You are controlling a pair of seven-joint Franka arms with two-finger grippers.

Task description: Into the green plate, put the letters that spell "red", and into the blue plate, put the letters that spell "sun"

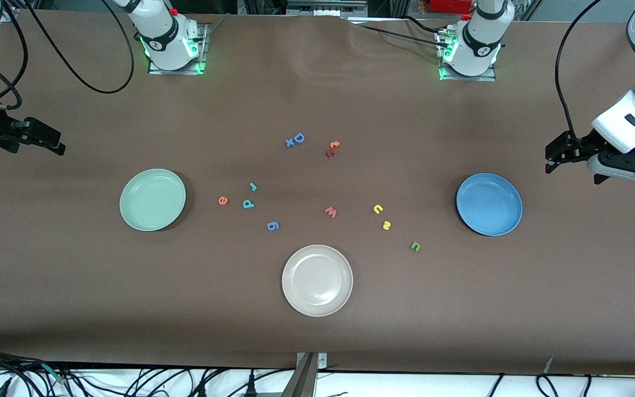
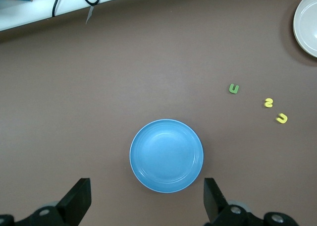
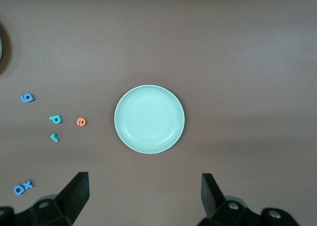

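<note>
Both Franka arms wait raised at the frame's edges, their bases along the top of the front view; the right arm enters at the upper left edge of the frame, its black right gripper (image 1: 53,144) pointing straight down with fingers spread wide and holding nothing. The left arm comes in at the right edge; its left gripper (image 1: 553,160) hangs beneath a white wrist, fingers likewise parted and bare.

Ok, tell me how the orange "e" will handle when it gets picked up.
The orange "e" lies flat and looks tiny, so it is probably very light and may skid if nudged. It appears thin, so pinching its edges could be fiddly. It seems unlikely to roll.
</note>
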